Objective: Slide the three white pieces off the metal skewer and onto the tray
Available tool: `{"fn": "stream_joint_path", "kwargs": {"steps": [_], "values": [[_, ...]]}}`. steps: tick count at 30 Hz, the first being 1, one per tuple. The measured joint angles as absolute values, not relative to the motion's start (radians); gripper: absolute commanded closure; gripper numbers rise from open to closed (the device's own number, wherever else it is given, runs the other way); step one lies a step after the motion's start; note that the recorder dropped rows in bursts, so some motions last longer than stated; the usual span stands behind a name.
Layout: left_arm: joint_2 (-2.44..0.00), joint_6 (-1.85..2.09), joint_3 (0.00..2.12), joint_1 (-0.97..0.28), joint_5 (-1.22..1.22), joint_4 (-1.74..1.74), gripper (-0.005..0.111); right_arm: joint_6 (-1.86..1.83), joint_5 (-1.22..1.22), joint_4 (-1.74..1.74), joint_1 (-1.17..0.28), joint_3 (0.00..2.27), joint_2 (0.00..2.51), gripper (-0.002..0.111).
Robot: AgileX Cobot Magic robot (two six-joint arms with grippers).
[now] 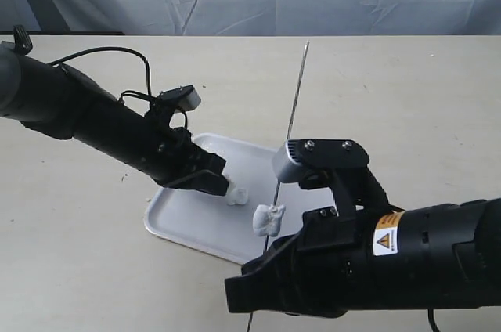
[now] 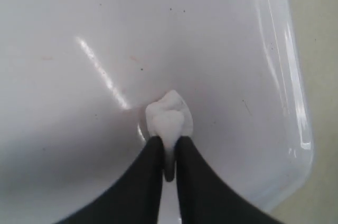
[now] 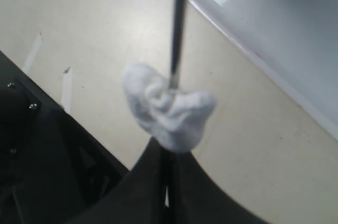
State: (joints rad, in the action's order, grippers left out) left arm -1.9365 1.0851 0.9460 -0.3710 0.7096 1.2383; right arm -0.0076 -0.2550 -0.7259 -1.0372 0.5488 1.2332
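Metal skewer (image 1: pixel 293 105) clamped near lower end in closed right gripper (image 3: pixel 168 155), long axis rising away over tray (image 1: pixel 176 226). Threaded white clump (image 3: pixel 169 105) just above right fingertips. Left gripper (image 2: pixel 169 152) pinched on loose white piece (image 2: pixel 169 118) low at tray, near clump; judged nearer for stripping.

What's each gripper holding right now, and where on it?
Left gripper pinches one white piece by its edge, over the tray. Right gripper clamps the metal skewer just below the white lump threaded on it.
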Motion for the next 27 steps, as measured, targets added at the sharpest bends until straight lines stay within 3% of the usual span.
{"fn": "stream_joint_path", "kwargs": {"steps": [4, 7, 13, 19, 27], "values": [[-1.936, 1.084, 0.946, -0.371, 0.71, 1.238, 0.059, -0.008, -0.244, -0.724, -1.037, 0.549, 1.231, 0.109], [-1.936, 1.084, 0.946, -0.371, 0.712, 1.238, 0.049, -0.008, -0.244, -0.724, -1.037, 0.549, 1.231, 0.109], [-1.932, 1.113, 0.95, -0.362, 0.831, 1.255, 0.049, -0.008, -0.233, -0.704, -1.037, 0.549, 1.231, 0.109], [-1.842, 1.224, 0.959, -0.297, 1.156, 1.376, 0.049, -0.008, -0.226, -0.689, -1.037, 0.557, 1.231, 0.109], [-1.713, 1.247, 0.927, -0.248, 1.204, 1.366, 0.049, -0.008, -0.338, -0.632, -0.917, 0.659, 1.23, 0.109]]}}
